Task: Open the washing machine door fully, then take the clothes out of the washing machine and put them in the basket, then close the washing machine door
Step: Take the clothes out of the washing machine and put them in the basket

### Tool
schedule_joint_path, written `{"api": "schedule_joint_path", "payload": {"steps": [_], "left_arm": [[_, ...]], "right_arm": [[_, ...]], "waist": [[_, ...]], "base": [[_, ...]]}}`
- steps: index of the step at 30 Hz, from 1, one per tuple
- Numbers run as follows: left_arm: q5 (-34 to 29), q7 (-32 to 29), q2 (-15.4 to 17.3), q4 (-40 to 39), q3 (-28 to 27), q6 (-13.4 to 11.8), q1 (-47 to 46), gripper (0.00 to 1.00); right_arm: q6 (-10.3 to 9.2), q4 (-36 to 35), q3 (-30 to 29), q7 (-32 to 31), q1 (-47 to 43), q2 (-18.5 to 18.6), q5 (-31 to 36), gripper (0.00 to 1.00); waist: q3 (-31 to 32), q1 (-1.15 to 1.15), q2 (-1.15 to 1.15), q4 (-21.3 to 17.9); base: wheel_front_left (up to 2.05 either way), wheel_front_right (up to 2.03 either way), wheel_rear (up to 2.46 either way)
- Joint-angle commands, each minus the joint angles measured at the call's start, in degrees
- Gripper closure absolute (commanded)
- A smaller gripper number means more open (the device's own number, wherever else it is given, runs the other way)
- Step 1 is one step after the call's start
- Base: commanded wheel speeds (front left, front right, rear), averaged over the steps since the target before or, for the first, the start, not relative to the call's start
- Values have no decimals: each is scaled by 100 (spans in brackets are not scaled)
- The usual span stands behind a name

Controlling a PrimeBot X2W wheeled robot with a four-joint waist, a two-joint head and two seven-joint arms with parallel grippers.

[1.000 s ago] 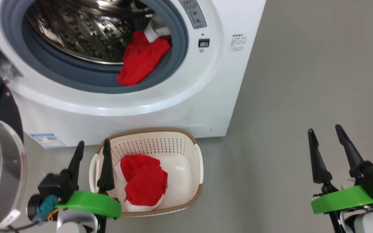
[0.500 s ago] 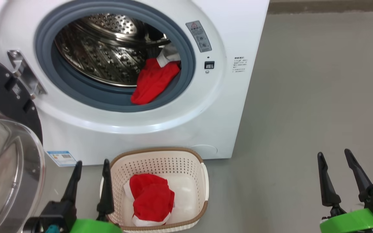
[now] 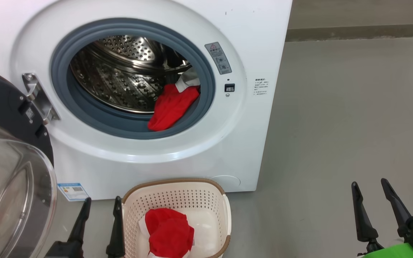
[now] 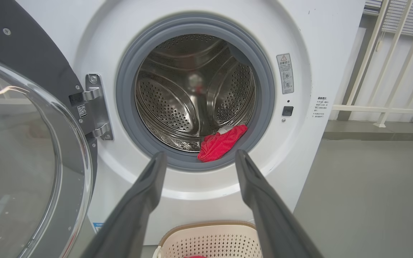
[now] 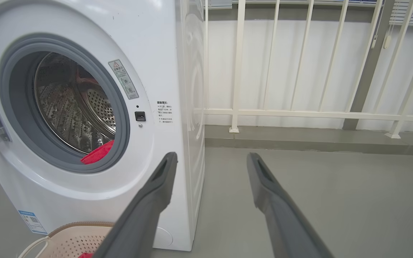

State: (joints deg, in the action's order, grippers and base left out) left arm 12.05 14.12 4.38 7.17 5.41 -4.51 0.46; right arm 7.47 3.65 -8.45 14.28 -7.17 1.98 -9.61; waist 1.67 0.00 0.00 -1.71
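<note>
The washing machine (image 3: pixel 249 43) stands with its door (image 3: pixel 9 186) swung wide open to the left, glass bowl facing me. One red garment of the clothes (image 3: pixel 170 109) hangs over the grey gasket at the drum's lower right, also seen as red cloth (image 4: pixel 222 143) in the left wrist view. A second red garment (image 3: pixel 169 236) lies in the basket (image 3: pixel 177 184) on the floor before the machine. My left gripper (image 3: pixel 102 200) is open and empty just left of the basket. Open and empty too, my right gripper (image 3: pixel 368 182) hovers over bare floor far to the right.
Grey floor (image 3: pixel 335 125) stretches to the right of the machine. Behind it a white railing (image 5: pixel 299 71) stands on a low kerb. The open door takes up the room at the lower left, close to my left gripper.
The head camera has tilted upward, so the whole picture has slid down and more of the machine's front shows. Both grippers stay open; the clothes and basket have not moved.
</note>
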Motion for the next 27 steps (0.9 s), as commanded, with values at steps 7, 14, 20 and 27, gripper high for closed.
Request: {"api": "schedule_joint_path", "payload": {"steps": [7,14,20,27], "left_arm": [[-27,-55,130,-233,-159,-6,25,0],[17,-98,147,-290,-127,-25,44,0],[70,-151,154,-293,-93,-18,21,0],[153,-200,116,-284,-7,0,-177,0]], "right_arm": [[2,-182,158,4,-20,89,-16,0],[2,-251,149,-23,-57,89,-14,0],[2,-299,171,-44,-36,89,-9,0],[2,-348,214,-72,40,89,-11,0]], "waist": [[69,0,0,-44],[40,0,0,-40],[-26,0,0,-49],[-294,0,0,-67]], "base": [[0,0,0],[0,0,0],[0,0,0],[0,0,0]]}}
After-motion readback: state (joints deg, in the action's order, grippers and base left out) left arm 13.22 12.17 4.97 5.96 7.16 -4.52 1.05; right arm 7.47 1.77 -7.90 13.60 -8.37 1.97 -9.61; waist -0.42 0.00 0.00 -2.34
